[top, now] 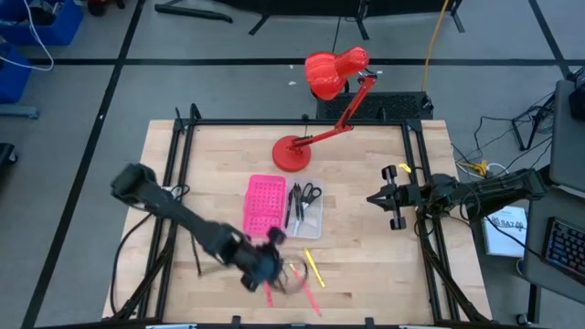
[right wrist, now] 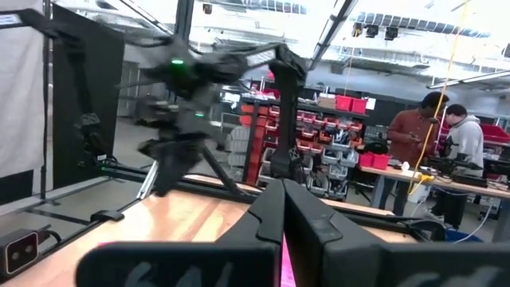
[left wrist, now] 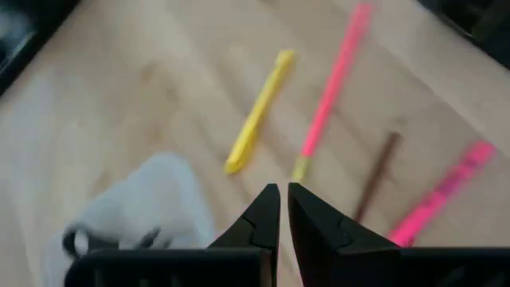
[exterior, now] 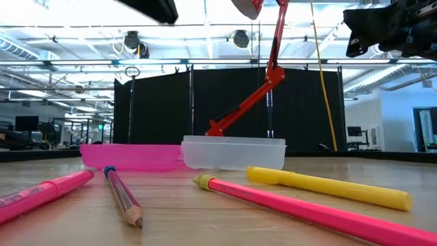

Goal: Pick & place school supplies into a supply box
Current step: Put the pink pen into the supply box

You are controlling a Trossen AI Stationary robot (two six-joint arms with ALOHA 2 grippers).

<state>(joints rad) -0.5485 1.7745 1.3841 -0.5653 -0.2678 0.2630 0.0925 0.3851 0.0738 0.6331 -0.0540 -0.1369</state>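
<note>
The supply box lies open at mid-table, its pink holed half [top: 262, 206] beside its clear half [top: 308, 208]. Black-handled scissors [top: 312, 193] and dark pens lie in the clear half. A yellow pen [left wrist: 256, 112], a long pink pen [left wrist: 331, 88], a brown pencil [left wrist: 374, 179] and a pink marker [left wrist: 442, 195] lie loose on the wood near the table's near edge. My left gripper [left wrist: 283, 199] hovers shut above the table, between the clear half [left wrist: 143, 207] and the loose pens, holding nothing. My right gripper [top: 373, 196] waits shut near the table's right edge.
A red desk lamp stands with its round base [top: 292, 153] just beyond the box, and its arm [exterior: 246, 102] slants up toward the far edge. A black frame runs along the table's edges [top: 183, 164]. Bare wood lies between the box and my right gripper. People stand in the room beyond [right wrist: 414, 131].
</note>
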